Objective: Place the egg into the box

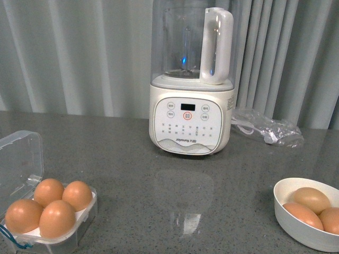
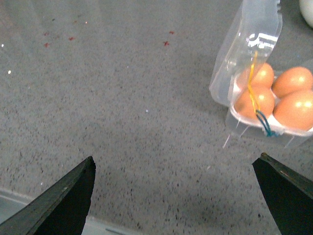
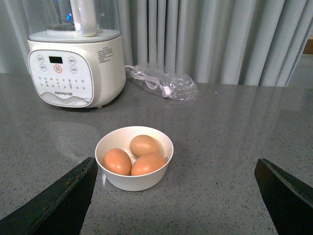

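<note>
Reads orange-brown on the eggs [image 1: 57, 218], clear on the box [image 1: 21, 153] with white tray [image 1: 32, 232] and blue cord [image 2: 264, 125], white on the bowl [image 1: 296, 225], speckled grey on the table [image 1: 159, 180].

This looks like a kitchen. A grey speckled stone counter [image 1: 132, 174] holds a cream blender [image 1: 192, 121] with a touch panel at the far side. A white bowl [image 1: 296, 225] of eggs [image 1: 311, 198] sits near right, and an egg box [image 1: 21, 159] near left. Grey curtains [image 1: 69, 53] hang behind.
</note>
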